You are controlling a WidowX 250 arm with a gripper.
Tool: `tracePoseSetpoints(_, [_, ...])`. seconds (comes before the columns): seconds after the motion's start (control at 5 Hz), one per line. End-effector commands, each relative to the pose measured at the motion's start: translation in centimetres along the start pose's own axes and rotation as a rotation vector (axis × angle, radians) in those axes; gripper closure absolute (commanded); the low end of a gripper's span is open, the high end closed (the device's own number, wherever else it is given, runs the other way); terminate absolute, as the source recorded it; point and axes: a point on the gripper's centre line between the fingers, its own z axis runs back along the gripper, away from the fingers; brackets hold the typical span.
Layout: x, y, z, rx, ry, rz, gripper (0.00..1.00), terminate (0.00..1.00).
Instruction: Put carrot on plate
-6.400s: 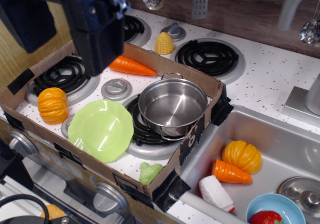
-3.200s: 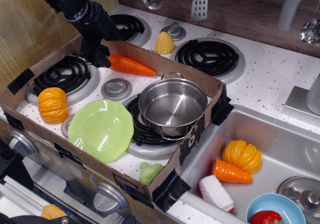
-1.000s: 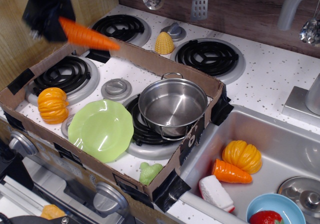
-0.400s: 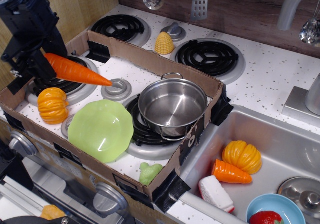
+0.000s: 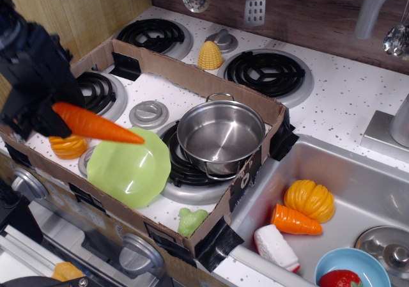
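1. Carrot [image 5: 97,123]: long orange piece, held clear of the stove top and lying almost level, its point reaching over the upper left rim of the plate [image 5: 129,166].
2. Gripper [image 5: 46,116]: dark and blurred, left of the plate; it is clamped on the carrot's thick end, and the stem end is hidden inside it.
3. Carrot relative to gripper: the body sticks out to the right of the claw, toward the plate's middle.
4. Step in hand, as I judge it: carrying across and lowering.
5. To do it well: bring the claw further right until most of the carrot is over the plate, then sink low before letting go so it does not roll off the glossy surface.
6. Hazards near the plate: orange pumpkin [image 5: 67,146] just left of it, under the carrot; steel pot [image 5: 220,135] close on the right.
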Motion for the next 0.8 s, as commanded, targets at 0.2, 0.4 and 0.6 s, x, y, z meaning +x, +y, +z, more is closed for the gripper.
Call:
tracePoseSetpoints(0.2, [3.0, 1.6, -3.4, -0.008, -0.067, -0.057, 1.0, 0.0])
tracePoseSetpoints(0.4, [4.3, 0.9, -4.7, 0.007, -0.101, -0.021, 1.0, 0.0])
tracePoseSetpoints(0.6, [5.1, 0.7, -5.4, 0.024, -0.109, 0.013, 0.0, 0.0])
